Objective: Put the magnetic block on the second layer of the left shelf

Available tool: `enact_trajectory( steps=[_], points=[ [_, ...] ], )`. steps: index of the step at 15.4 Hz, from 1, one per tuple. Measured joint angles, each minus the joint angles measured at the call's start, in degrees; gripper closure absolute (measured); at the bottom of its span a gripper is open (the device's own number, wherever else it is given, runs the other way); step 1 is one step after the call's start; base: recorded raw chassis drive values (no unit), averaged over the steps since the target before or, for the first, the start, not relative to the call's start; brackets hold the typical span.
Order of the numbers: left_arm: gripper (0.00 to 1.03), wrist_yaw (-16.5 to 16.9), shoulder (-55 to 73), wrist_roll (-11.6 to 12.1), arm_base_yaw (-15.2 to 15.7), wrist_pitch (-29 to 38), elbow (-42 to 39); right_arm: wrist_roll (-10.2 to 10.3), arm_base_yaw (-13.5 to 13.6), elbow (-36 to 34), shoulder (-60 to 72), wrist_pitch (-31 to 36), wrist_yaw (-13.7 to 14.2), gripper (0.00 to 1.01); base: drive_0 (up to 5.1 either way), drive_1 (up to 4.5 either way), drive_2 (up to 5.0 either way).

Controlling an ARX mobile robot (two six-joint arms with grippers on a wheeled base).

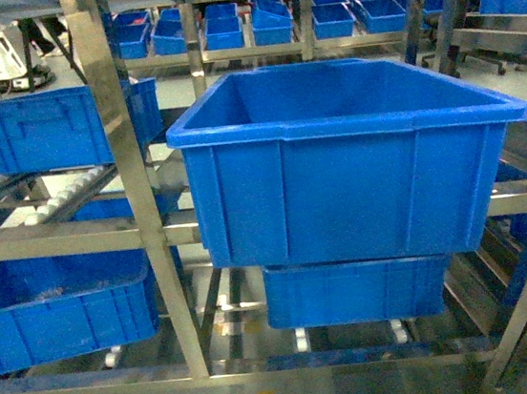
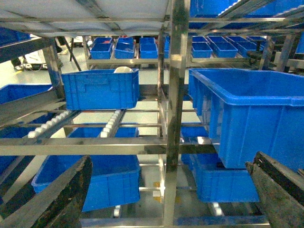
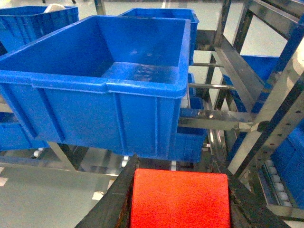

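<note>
Block (image 3: 179, 199): red, clamped between the dark fingers (image 3: 111, 202) of the right gripper (image 3: 179, 202), low in the right wrist view, just before and below the big tub (image 3: 104, 102); unseen from the head camera.

Far left, head view: ribbed crate (image 1: 62, 125) up on roller rails (image 1: 52, 199), something pale and round peeking over its rim in the left wrist view, too small to name. Below it, a wider crate (image 1: 61, 313), contents dim, perhaps nothing. Steel upright (image 1: 136, 174) next. Centre to right: big tub on the rack's second tier, deep, thick-rimmed, bare blue floor inside, nothing in it. Under it, a shallower tub (image 1: 357, 291). Behind, rows of small bins (image 1: 252, 25) on far shelving.

Left gripper (image 2: 166, 190): fingers spread wide at the frame's lower corners, grasping nothing.
</note>
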Motion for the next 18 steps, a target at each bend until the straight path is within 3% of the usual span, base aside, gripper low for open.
enact_trajectory(
  steps=[8,14,16,18],
  points=[
    [0.05,0.0,0.0,0.0,0.0,0.0,0.0,0.0,0.0,0.0,0.0,0.0,0.0,0.67,-0.2,4.13,-4.5],
    [0.05,0.0,0.0,0.0,0.0,-0.1,0.0,0.2,0.0,0.0,0.3,0.2,-0.2,0.67,0.0,0.25,-0.2],
    [0.05,0.0,0.0,0.0,0.0,-0.1,0.0,3.6,1.0,0.8,4.3,0.5,-1.6,0.67,0.0,0.00,0.0],
    [0.05,0.0,0.0,0.0,0.0,-0.1,0.0,8.4,2.8,2.0,11.6,6.0,-3.3,0.67,0.0,0.00,0.0]
  ],
)
